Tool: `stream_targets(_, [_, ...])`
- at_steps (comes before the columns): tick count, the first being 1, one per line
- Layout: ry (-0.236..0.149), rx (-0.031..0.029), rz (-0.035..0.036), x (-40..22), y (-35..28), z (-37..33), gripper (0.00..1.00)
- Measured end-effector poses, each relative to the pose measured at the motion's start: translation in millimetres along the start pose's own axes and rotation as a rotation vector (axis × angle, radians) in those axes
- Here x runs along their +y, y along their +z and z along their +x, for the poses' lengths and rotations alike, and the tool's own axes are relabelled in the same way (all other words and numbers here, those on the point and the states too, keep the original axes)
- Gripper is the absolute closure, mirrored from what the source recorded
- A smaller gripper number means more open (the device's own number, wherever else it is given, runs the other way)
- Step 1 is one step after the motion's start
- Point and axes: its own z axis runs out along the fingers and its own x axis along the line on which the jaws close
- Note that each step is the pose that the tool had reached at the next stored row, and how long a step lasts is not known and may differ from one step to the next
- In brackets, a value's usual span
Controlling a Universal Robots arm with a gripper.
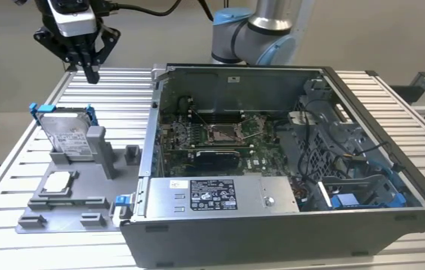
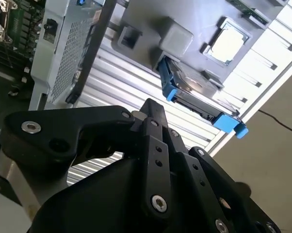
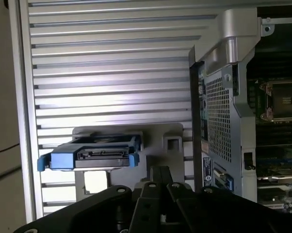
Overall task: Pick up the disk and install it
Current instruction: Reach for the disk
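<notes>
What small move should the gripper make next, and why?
Probably travel toward the disk and open on the way. The gripper hangs empty with fingers shut, well apart from the disk, which stands upright in its grey holder, not yet picked up.

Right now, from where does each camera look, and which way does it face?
Exterior view: off the arm, above the table, looking down on the open computer case and the disk; the arm and gripper show.
First wrist view: at the wrist, looking past the gripper, down onto the disk's edge.
Second wrist view: at the wrist, looking slantwise past the gripper toward the disk.
Shared: all three show the disk upright in its grey holder.
</notes>
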Motion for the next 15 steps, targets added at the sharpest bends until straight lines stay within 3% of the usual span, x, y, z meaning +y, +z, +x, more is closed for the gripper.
stream_targets(15, [0.0, 0.0, 0.0, -2.6, -0.7, 39.7, 1.0])
